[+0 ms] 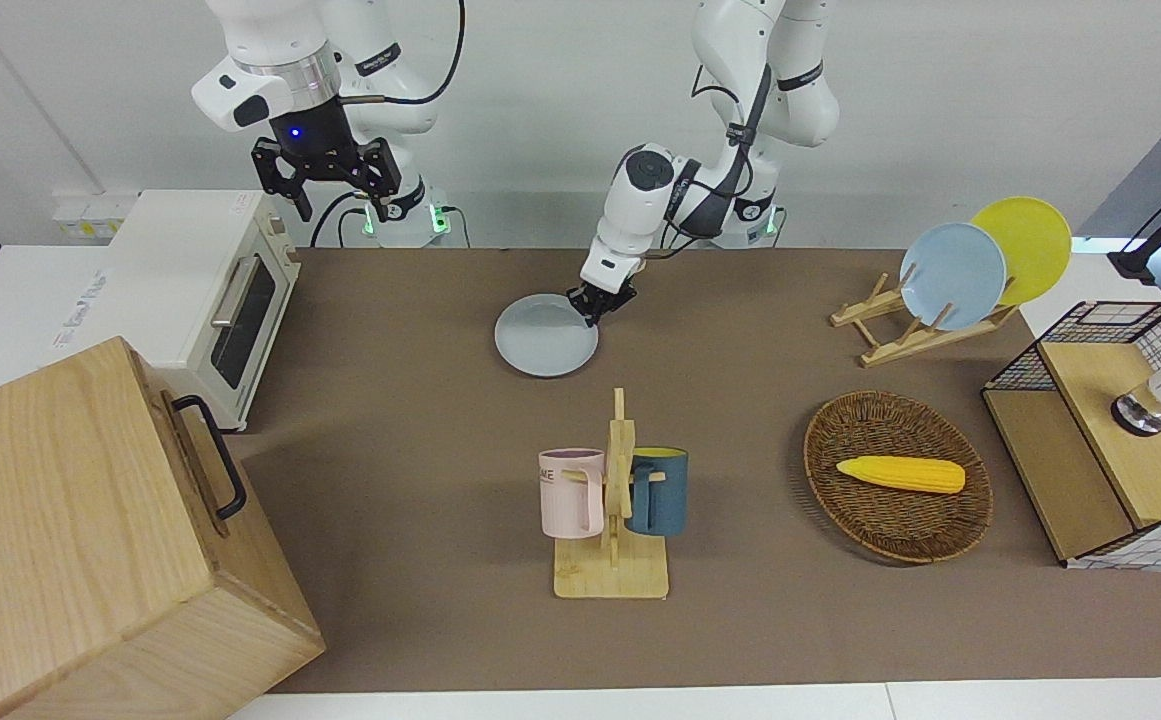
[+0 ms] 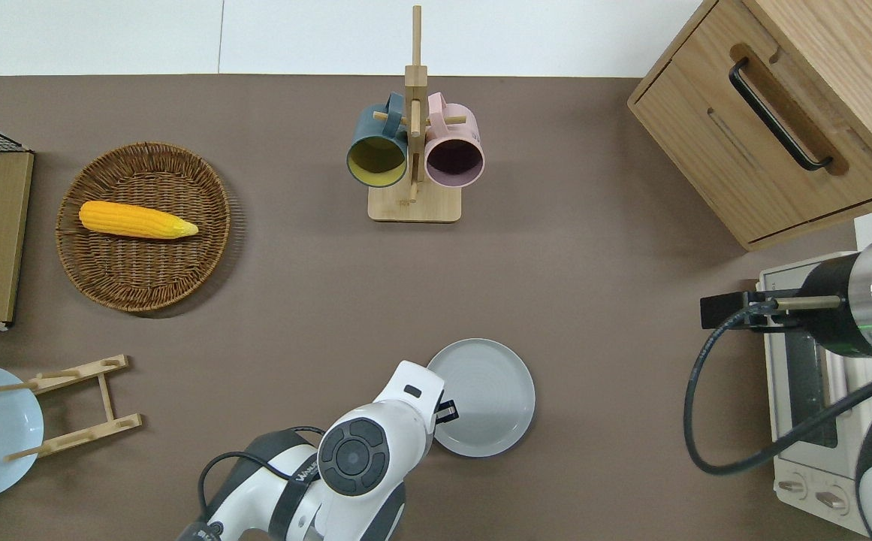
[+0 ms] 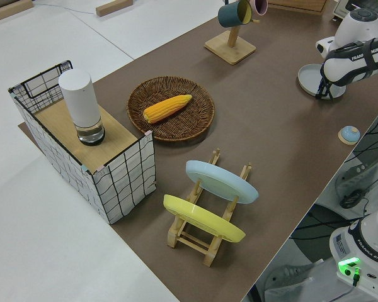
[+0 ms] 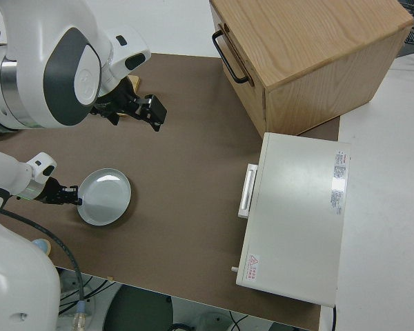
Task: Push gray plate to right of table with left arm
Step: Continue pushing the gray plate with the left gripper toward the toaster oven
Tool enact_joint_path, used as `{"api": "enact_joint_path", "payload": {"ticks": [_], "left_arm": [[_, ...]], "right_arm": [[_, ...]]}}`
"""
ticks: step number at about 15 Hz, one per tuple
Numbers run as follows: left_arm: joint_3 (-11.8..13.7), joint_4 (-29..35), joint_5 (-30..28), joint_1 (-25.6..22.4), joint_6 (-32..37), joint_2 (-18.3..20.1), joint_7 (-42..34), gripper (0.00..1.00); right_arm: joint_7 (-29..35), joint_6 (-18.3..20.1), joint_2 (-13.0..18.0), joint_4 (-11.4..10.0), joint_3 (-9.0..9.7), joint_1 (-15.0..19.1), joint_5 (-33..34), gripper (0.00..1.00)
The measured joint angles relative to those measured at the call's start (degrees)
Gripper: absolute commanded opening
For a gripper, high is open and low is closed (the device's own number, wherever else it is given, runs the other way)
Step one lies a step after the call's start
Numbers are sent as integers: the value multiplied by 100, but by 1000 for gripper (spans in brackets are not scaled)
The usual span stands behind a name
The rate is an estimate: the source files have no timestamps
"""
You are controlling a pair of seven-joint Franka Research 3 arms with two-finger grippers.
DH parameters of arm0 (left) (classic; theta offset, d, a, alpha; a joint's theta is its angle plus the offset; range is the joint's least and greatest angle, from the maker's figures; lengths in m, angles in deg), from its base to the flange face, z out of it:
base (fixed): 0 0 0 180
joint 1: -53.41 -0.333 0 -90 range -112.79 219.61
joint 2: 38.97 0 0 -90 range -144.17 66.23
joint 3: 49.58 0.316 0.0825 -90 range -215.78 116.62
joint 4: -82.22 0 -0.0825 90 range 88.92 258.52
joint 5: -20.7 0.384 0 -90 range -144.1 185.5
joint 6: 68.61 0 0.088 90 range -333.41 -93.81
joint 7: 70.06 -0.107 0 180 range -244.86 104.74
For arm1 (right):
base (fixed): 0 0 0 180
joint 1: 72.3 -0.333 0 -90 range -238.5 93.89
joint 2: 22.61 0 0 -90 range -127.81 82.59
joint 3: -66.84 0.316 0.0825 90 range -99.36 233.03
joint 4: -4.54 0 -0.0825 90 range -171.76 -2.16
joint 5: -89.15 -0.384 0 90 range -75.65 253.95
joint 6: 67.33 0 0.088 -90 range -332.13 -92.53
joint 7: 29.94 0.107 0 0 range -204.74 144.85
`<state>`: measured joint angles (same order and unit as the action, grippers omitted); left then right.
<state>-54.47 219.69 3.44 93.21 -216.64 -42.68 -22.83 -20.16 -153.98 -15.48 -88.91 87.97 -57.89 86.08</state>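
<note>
Your left gripper (image 1: 600,303) sits low w/ fingers against the gray plate's (image 1: 545,338) rim, spread or closed can't tell, placed to shove it across the tabletop (image 1: 420,420) toward the toaster oven (image 1: 210,290); right arm parked.

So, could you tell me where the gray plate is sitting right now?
The gray plate lies flat on the table, nearer the robots than the mug rack, with the left gripper at its rim on the left arm's side.
</note>
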Motion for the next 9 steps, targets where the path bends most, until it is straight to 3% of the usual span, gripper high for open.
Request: {"api": "enact_joint_path", "payload": {"ticks": [7, 8, 9], "left_arm": [[7, -81, -45, 66, -36, -76, 6, 0], [7, -81, -45, 66, -36, -76, 6, 204], [7, -81, -45, 66, -36, -76, 6, 610]], "right_arm": [[0, 0, 0, 0, 0, 0, 0, 996], [0, 0, 0, 0, 0, 0, 0, 996], [0, 0, 0, 0, 0, 0, 0, 996]]}}
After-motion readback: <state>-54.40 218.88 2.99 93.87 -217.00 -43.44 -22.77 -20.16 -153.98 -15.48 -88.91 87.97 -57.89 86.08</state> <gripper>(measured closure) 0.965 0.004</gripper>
